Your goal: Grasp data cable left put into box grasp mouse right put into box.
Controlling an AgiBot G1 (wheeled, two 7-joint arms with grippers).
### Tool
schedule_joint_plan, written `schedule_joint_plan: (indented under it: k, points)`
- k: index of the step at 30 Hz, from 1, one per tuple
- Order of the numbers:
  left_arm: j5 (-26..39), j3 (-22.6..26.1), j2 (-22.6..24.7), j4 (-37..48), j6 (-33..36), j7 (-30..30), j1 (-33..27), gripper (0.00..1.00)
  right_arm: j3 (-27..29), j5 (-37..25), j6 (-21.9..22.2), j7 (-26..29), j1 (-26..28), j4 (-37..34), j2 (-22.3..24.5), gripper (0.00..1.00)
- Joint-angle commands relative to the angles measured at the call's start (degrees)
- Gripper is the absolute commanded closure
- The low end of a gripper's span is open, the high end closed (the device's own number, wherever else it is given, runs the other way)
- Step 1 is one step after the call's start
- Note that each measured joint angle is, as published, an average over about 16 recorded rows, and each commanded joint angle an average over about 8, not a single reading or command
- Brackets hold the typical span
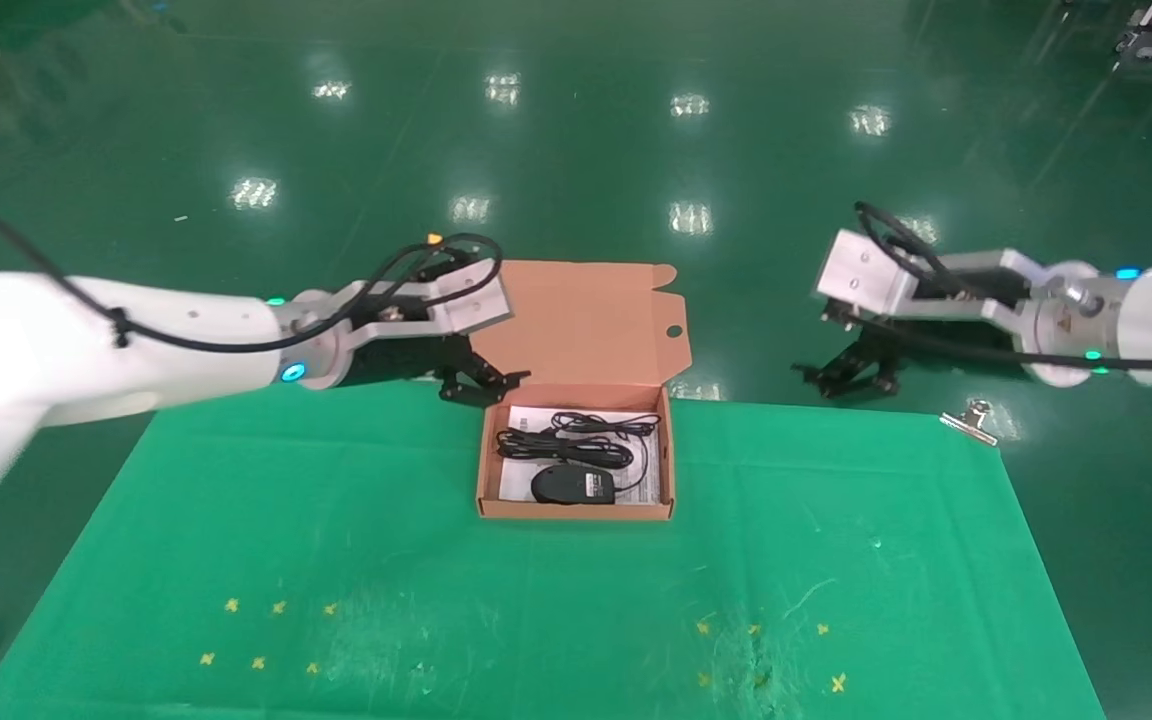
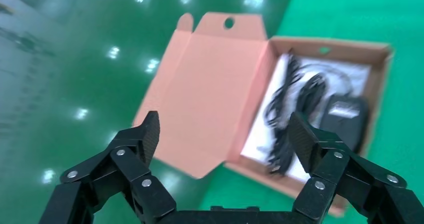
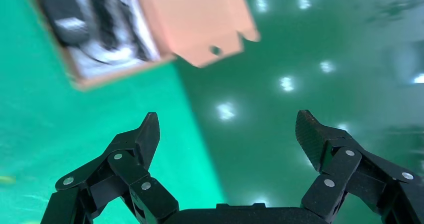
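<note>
Looking at the head view, both items were already sitting in the box (image 1: 576, 508) at the centre of the frame: the data cable (image 1: 564, 446) lay as a looped bundle across the middle, and the mouse (image 1: 572, 485) sat just below it, near the box's lower wall, with its thin cord (image 1: 642, 450) running up the right side. A white paper sheet (image 1: 514, 482) lined the bottom. The lid (image 1: 586, 320) stood open, tilted back toward the upper part of the frame.

The left gripper (image 1: 482, 385) hovered just off the box's upper left corner, fingers spread wide and holding nothing. The right gripper (image 1: 844, 377) hung well apart on the right of the frame, past the table's far edge, also spread wide and empty. A metal clip (image 1: 970, 420) sat at the cloth's upper right corner.

So honestly the loading looked done to me, and the step in hand was just backing both arms away. My take on doing that well: lift up and out, not sideways, since the left gripper sat near the lid's left edge and a sideways swipe could knock the lid or shove the light box. Keep the fingers open so nothing snags the cord.
</note>
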Motion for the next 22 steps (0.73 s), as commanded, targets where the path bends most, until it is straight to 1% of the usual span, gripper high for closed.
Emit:
schedule_joint_plan:
  k: [1, 19, 22]
  points:
    - [-2.0, -1.3, -1.3, -1.3, 1.6, -0.3, 1.2, 0.00, 1.8, 2.3, -1.5, -0.8, -1.5, 0.2, 0.4, 0.00]
    - [-20.0, -12.9, -13.0, -12.6, 16.4, -2.6, 11.7, 0.00, 17.7, 23.2, -14.9, -8.4, -14.5, 2.2, 3.8, 0.00]
    - [-21.5, -13.9, -14.0, -13.5, 17.6, -2.8, 12.6, 0.00, 19.1, 25.0, -16.0, -9.0, -15.6, 2.4, 4.0, 0.00]
